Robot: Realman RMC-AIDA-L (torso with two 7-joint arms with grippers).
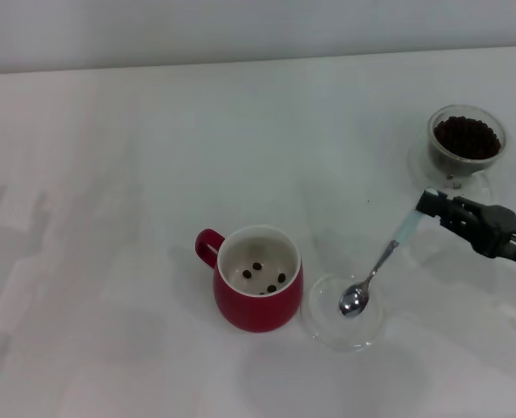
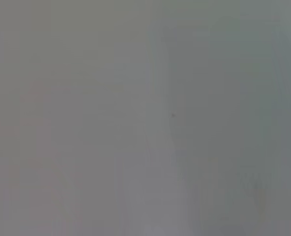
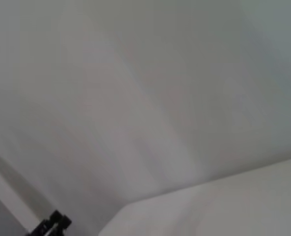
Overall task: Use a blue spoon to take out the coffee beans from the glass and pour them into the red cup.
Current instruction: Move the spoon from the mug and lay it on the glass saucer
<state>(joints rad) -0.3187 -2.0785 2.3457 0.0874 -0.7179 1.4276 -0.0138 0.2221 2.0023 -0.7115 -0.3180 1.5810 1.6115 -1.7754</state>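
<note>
Right gripper [image 1: 430, 205] is clamped on the spoon's [image 1: 376, 276] pale-blue end, bowl empty over the clear dish [image 1: 317, 324] right of the cup [image 1: 258, 291]. It's light, stiff, slick metal, so hold the handle. Left gripper's out of view.

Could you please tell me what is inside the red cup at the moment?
The red cup holds four loose coffee beans on its white bottom. The near wall hides a little of the floor, so any beans there cannot be seen.

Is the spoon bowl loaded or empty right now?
Empty: the metal bowl of the blue-handled spoon, held by the right hand, shines bare over the flat clear dish.
</note>
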